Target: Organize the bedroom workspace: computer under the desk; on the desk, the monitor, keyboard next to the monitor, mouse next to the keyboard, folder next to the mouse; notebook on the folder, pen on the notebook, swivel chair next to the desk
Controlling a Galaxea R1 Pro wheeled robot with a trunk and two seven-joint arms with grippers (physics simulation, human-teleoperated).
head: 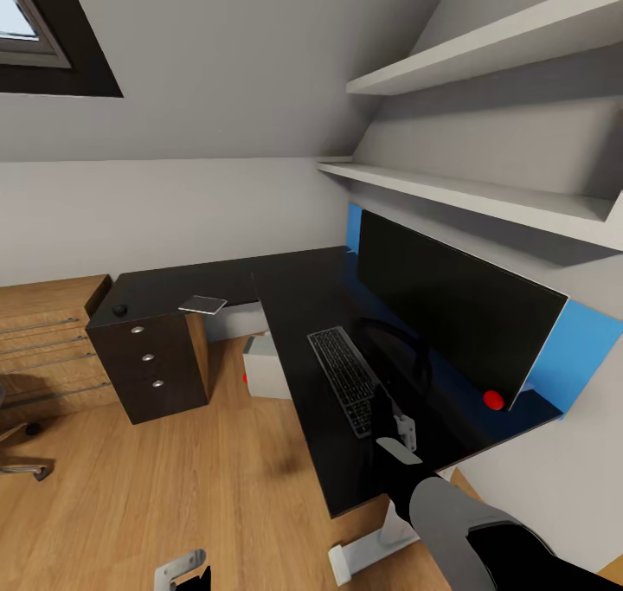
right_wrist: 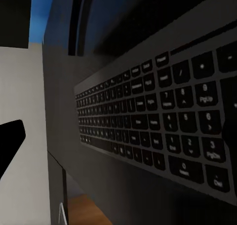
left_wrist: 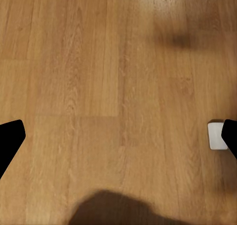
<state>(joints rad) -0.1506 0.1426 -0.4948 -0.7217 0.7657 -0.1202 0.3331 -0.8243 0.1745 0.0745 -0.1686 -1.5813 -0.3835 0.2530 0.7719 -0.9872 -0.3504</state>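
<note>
Right claw at lower centre of head view, fingers apart, low over near end of keyboard. Keyboard lies on desk, in front of monitor. Left claw spread wide above bare floor. Mouse far left on desk, well apart.

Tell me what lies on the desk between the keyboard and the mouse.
Head view: only bare black desk top lies between the keyboard and the mouse, apart from a small grey pad.

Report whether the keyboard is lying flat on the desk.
Flat: the keyboard rests keys-up on the desk top, in front of the monitor.
</note>
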